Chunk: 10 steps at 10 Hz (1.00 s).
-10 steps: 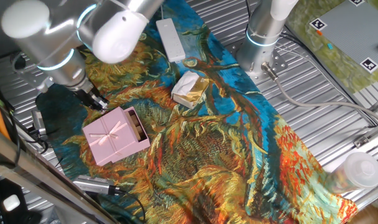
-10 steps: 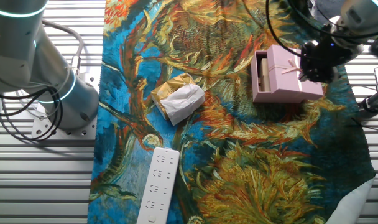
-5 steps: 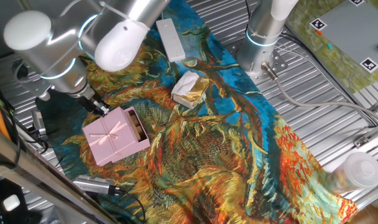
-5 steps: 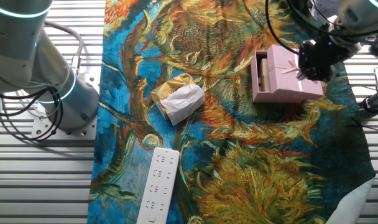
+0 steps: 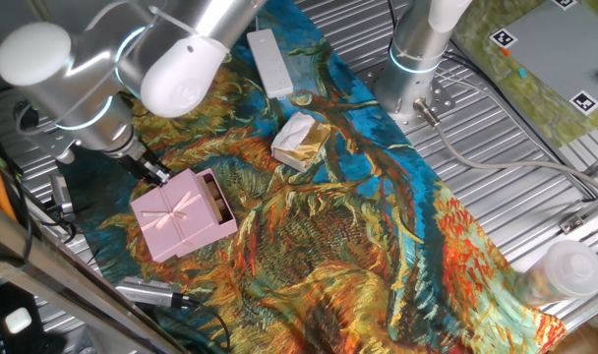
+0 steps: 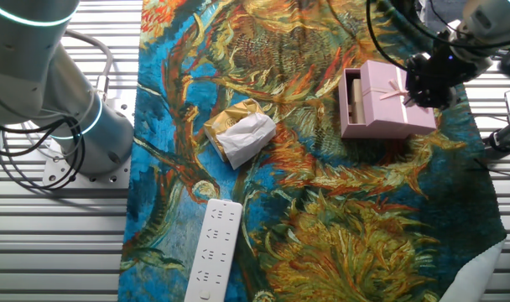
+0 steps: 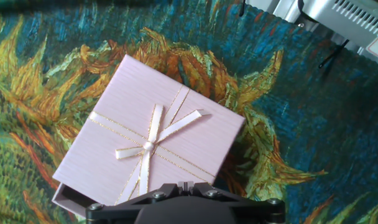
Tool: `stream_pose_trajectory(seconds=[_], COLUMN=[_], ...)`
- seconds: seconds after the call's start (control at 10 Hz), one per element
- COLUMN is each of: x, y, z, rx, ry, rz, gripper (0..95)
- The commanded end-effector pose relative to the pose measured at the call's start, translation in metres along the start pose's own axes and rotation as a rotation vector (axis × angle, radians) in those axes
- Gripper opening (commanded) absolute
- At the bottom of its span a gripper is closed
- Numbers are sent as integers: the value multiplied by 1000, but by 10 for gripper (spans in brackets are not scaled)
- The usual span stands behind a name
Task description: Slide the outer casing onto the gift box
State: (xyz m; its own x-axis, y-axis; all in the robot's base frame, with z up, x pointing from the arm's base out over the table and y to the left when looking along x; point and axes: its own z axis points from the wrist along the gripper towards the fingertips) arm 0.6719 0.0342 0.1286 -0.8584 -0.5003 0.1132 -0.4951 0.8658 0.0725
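Observation:
The outer casing (image 5: 176, 216), a flat pale-pink sleeve with a ribbon bow, lies on the patterned cloth; it also shows in the other fixed view (image 6: 391, 99) and the hand view (image 7: 152, 130). The gift box (image 5: 218, 201) sits partly inside it. Its brown-tan open end sticks out on one side (image 6: 352, 99), and a pink strip shows at the lower left of the hand view (image 7: 68, 198). My gripper (image 5: 151, 171) is shut and empty, its tips over the casing's edge next to the protruding tray's side. In the hand view the gripper (image 7: 186, 185) shows with its tips closed together.
A cream-and-gold wrapped lump (image 5: 299, 141) lies mid-cloth and a long white bar (image 5: 270, 62) beyond it. A second arm's base (image 5: 417, 54) stands at the cloth's edge. A metal cylinder (image 5: 147, 290) lies near the casing. Ribbed metal table surrounds the cloth (image 6: 238, 201).
The arm has shifted slightly, with the gripper staying shut over the casing's edge. The casing and gift box have not visibly moved.

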Motion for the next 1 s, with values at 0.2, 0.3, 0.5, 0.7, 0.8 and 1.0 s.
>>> stream_pose_trajectory(seconds=[0.2, 0.3, 0.5, 0.7, 0.8, 1.0], x=[1, 1, 1, 1, 1, 1], y=[0, -1, -1, -1, -1, -1], z=[0, 0, 0, 0, 0, 0], rx=[7, 11, 9, 1, 6, 8], ry=[5, 7, 2, -10, -6, -3], rz=[-1, 4, 9, 33, 68, 83], gripper=[0, 0, 0, 0, 0, 0])
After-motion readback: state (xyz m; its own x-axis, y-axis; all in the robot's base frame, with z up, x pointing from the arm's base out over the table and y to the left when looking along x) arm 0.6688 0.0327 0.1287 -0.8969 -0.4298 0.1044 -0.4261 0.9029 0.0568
